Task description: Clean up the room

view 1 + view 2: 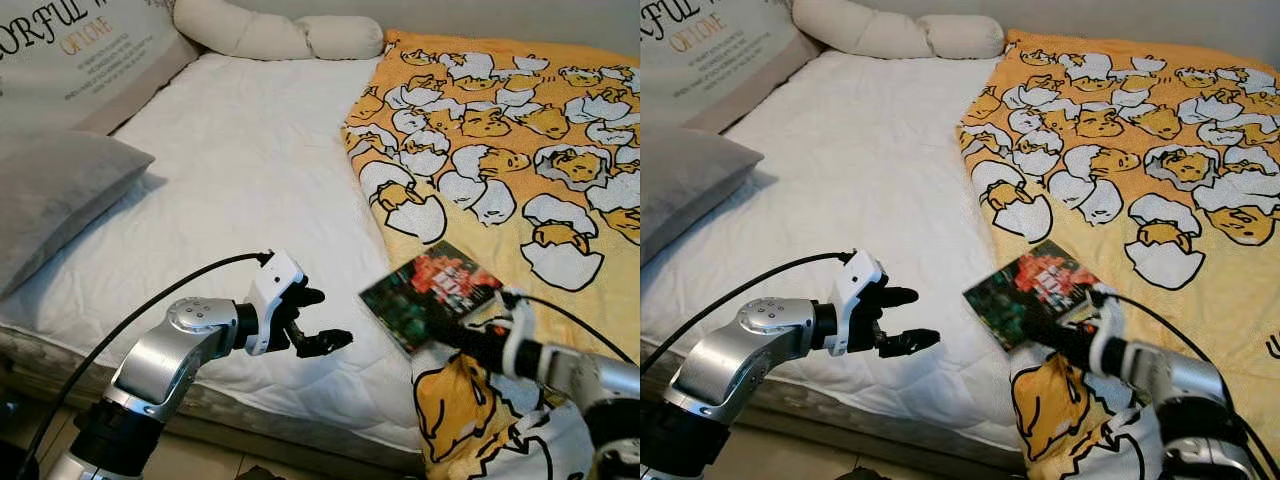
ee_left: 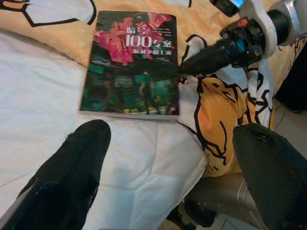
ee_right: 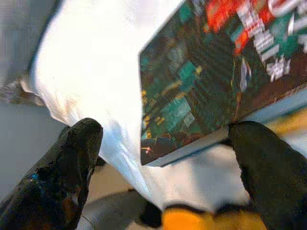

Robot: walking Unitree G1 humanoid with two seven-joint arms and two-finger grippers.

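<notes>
Left eye view shows a book [image 1: 430, 295] lying near the front edge of a bed [image 1: 250, 180], where the white sheet meets a yellow blanket [image 1: 520, 130]. Its cover is dark, with green and red print and white characters. One part of the book rests on the blanket and the other part on the sheet. In the right wrist view the near end of the book looks a little raised above the sheet.

The right gripper [image 1: 462, 333] is at the near corner of the book, with its fingers spread apart. In the right wrist view one finger [image 3: 268, 163] is touching the edge of the book and the other finger [image 3: 67, 167] is out over the sheet, well apart from it, so the gripper does not hold the book.

The left gripper [image 1: 318, 320] hangs over the front edge of the bed, to the left of the book and pointing toward it. Its two fingers are also spread apart and hold nothing. In the left wrist view the book lies beyond the fingers [image 2: 72, 172], not touching them.

The blanket has a pattern of cartoon eggs and hangs down over the front of the bed. A grey pillow [image 1: 60, 195] lies on the left side, and a long cream bolster [image 1: 275, 32] lies at the far end.
</notes>
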